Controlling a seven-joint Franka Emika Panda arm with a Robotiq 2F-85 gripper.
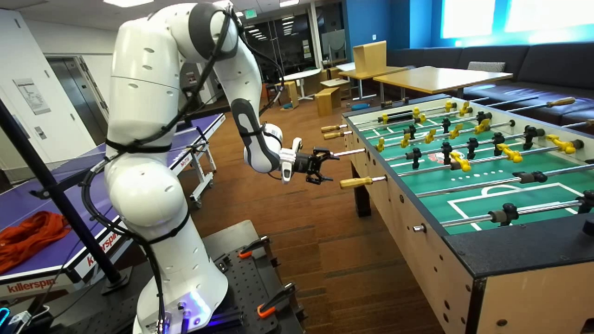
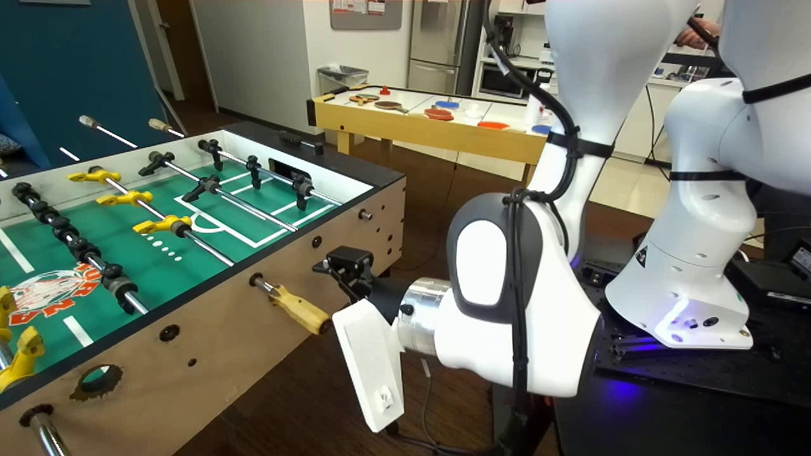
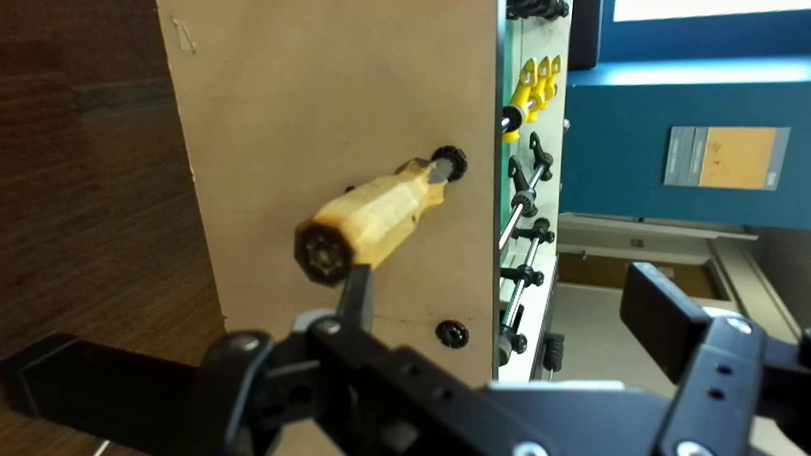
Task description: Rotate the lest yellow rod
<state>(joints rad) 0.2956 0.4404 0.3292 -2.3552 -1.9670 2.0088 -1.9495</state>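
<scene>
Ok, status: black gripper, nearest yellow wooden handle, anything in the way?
Black two-finger gripper open, holding nothing. Nearest yellow wooden handle ungripped, outside the jaws. Possible snag: one black fingertip overlaps its end in wrist view; contact unclear.

I have the jaws partly blurred and cut off at the near edge of my wrist view. There 1 fingertip (image 3: 358, 294) hides a sliver of the yellow handle (image 3: 374, 218), so I can't tell whether they touch. The small marks on the far wall sign (image 3: 738, 157) are too blurred for me to read. In an exterior view my arm (image 2: 602, 76) runs out of the picture and partly hides what looks like a hand (image 2: 696, 37) at far right. A metal rod (image 2: 49, 436) is cropped at near left.
</scene>
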